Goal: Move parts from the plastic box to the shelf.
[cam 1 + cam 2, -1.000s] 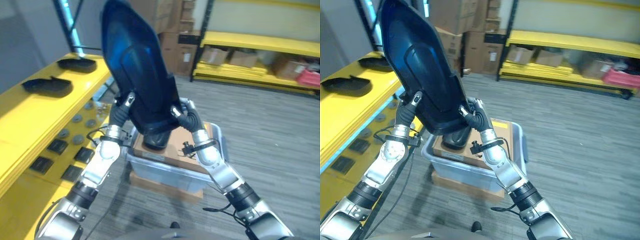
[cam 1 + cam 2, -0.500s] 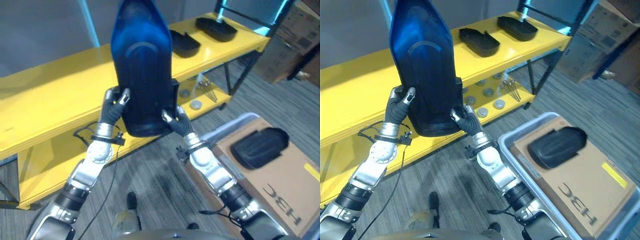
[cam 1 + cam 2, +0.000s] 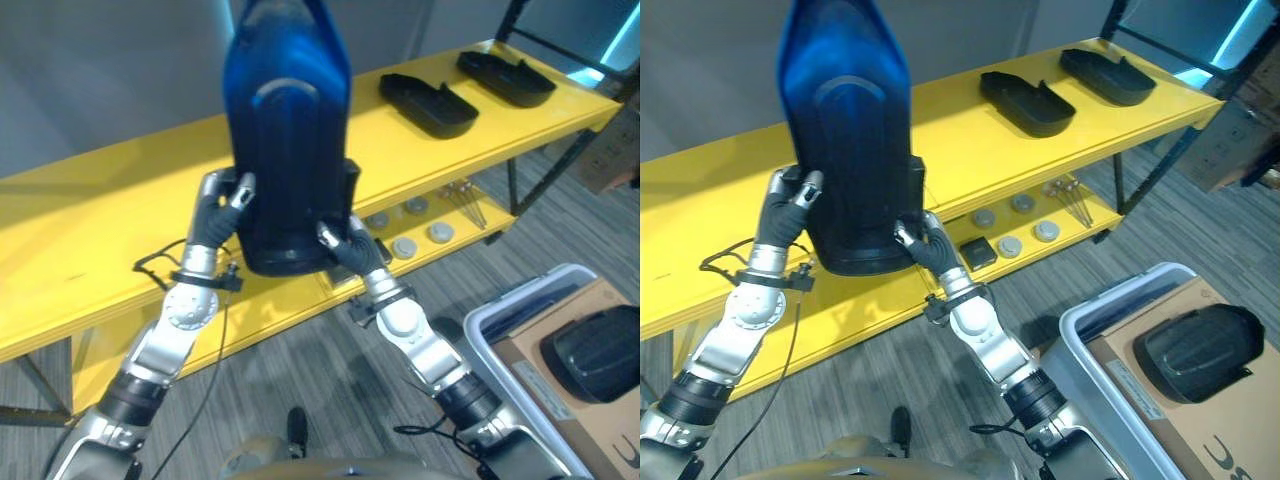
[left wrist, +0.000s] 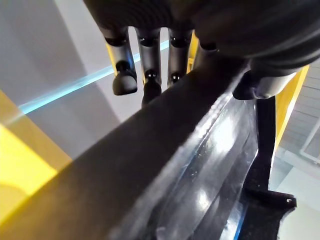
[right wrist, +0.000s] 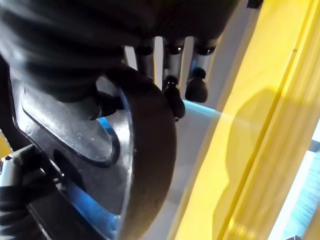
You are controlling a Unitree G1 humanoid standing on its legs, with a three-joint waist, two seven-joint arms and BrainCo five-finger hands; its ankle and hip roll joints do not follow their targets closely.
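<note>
Both hands up — left hand (image 3: 222,205) and right hand (image 3: 345,245) curled on the part (image 3: 287,130) over the shelf (image 3: 120,215); stiff, glossy, probably slippery — hold its edges.

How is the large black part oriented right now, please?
Upright: the large black part stands on end, gripped low by left hand and right hand.

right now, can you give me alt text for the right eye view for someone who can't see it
Both hands, left hand and right hand, hold a large dark part upright above a long yellow shelf. Two black parts already lie further along it, and another sits on cardboard in the plastic box at lower right.
</note>
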